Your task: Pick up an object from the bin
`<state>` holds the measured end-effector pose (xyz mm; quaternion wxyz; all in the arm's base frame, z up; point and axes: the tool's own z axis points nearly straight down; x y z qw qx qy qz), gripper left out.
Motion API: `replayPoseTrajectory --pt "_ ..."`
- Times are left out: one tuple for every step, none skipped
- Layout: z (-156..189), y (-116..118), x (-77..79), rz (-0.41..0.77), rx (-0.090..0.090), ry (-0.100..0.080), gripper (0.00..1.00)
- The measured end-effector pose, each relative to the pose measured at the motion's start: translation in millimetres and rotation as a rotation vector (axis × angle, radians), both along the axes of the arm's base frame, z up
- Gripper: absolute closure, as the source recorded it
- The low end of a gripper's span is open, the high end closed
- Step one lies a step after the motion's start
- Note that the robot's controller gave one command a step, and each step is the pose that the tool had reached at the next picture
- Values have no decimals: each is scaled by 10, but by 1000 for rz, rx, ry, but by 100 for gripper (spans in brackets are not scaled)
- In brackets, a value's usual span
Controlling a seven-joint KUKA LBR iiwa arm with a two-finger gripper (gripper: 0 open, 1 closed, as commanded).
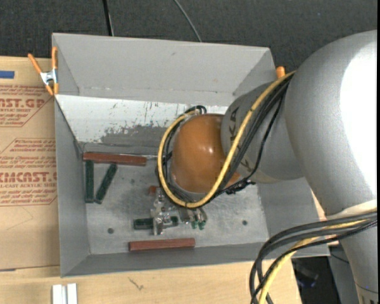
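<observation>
Gripper (pixel 159 215) is low over the bin floor, front-middle, sticking out from under the orange cover (pixel 196 154) on the wrist. It's a small cluster of metal parts, mostly hidden by the cover. Can't tell whether it's open, closed or gripping anything.

Nearest thing is the small dark green piece (pixel 141 223), flat on the floor just left of the gripper tip, touching or almost touching; can't tell which. A small green bit (pixel 200 224) lies just right of the tip, under the cover's edge.

The front reddish-brown bar (pixel 161 246) lies lengthwise near the front wall, just in front of the gripper and apart from it.

Further left are two dark green sticks (pixel 88 182), one upright in view and the other (pixel 106 182) leaning, close together. The back reddish-brown bar (pixel 114 159) lies across above them, near the back slope.

Black-and-yellow cables (pixel 168 170) loop round the cover. Cover, cables and arm (pixel 329 119) block the middle and right of the grey bin (pixel 158 68).
</observation>
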<state>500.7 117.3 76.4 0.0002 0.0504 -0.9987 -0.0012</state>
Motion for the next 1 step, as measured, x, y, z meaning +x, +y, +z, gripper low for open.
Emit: replayPoseTrajectory --pt "1565 -12 94 14 -1 -6 100"
